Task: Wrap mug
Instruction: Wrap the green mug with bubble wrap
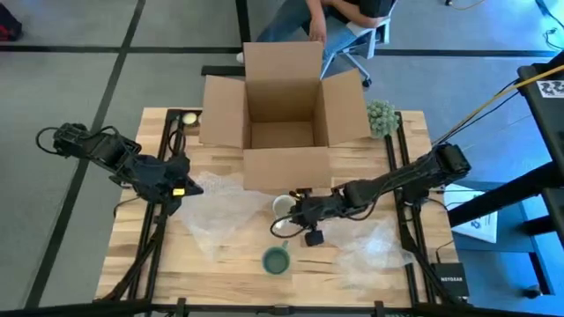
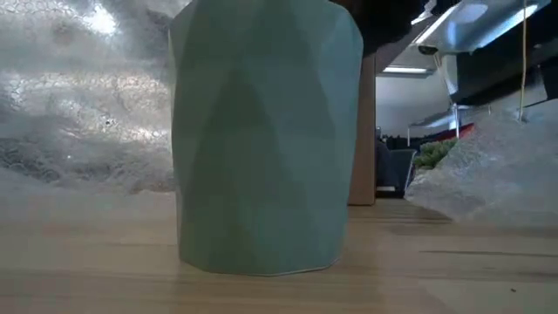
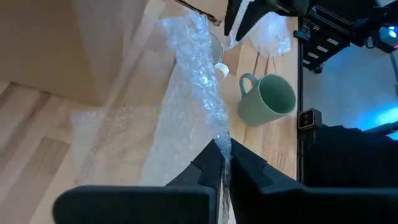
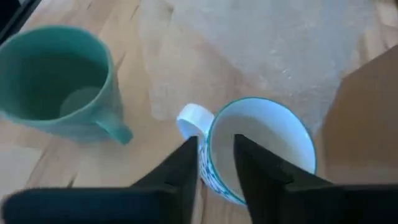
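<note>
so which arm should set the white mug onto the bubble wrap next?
Right, probably. The right gripper is open around the rim of the white mug with teal trim, beside the clear bubble wrap sheet. The left gripper is busy pinching that sheet.

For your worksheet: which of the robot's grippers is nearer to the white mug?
The right. The right gripper straddles the rim of the white mug, one finger inside. The left gripper is across the table, shut on the bubble wrap.
</note>
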Controlling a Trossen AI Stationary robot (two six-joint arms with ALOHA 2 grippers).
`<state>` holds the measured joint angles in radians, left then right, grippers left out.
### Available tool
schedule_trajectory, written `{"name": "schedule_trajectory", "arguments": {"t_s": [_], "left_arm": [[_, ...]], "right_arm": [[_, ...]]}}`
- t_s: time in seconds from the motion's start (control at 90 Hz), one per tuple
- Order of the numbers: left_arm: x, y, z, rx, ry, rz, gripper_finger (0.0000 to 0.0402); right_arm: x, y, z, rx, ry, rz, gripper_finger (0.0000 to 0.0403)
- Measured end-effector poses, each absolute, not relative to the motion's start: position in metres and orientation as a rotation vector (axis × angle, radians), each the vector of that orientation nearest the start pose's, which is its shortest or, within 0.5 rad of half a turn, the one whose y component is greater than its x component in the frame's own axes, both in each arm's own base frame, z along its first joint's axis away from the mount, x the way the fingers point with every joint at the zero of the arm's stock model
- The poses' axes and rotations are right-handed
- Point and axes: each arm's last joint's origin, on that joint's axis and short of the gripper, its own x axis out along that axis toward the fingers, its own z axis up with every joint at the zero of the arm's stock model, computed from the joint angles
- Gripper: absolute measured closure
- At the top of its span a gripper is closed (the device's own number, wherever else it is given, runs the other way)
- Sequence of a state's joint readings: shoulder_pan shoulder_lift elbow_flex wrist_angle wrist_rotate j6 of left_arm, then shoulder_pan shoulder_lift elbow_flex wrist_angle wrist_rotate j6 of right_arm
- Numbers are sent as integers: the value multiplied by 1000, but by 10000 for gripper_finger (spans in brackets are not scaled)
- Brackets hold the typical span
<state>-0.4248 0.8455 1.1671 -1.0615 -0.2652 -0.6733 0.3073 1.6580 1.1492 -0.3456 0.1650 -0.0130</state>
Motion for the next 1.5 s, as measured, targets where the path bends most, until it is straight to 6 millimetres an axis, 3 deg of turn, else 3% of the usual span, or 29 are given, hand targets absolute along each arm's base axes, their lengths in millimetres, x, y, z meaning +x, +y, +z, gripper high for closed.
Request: {"name": "schedule_trajectory", "arguments": {"t_s": [0.167, 0.333, 0.489, 0.7, 0.756, 1.089, 1.233, 1.5], "left_arm": [[121, -46, 371, -393, 712, 87, 401], [121, -46, 371, -393, 712, 87, 401], [121, -46, 371, -393, 712, 87, 401], [121, -46, 371, -393, 712, 87, 401], [121, -46, 371, -393, 712, 87, 401], [120, -50, 371, -390, 717, 64, 401], [119, -52, 371, -396, 718, 49, 401], [119, -53, 371, -405, 719, 45, 401]], "right_arm": [[340, 103, 208, -269, 888, 156, 210], [343, 103, 195, -299, 934, 131, 207], [342, 101, 193, -368, 948, 114, 254], [338, 100, 190, -422, 994, 134, 378], [336, 99, 189, -437, 1022, 138, 391], [306, 89, 195, -404, 1273, 35, 395], [300, 87, 197, -397, 1303, 19, 395], [299, 86, 198, -374, 1302, 6, 329]]}}
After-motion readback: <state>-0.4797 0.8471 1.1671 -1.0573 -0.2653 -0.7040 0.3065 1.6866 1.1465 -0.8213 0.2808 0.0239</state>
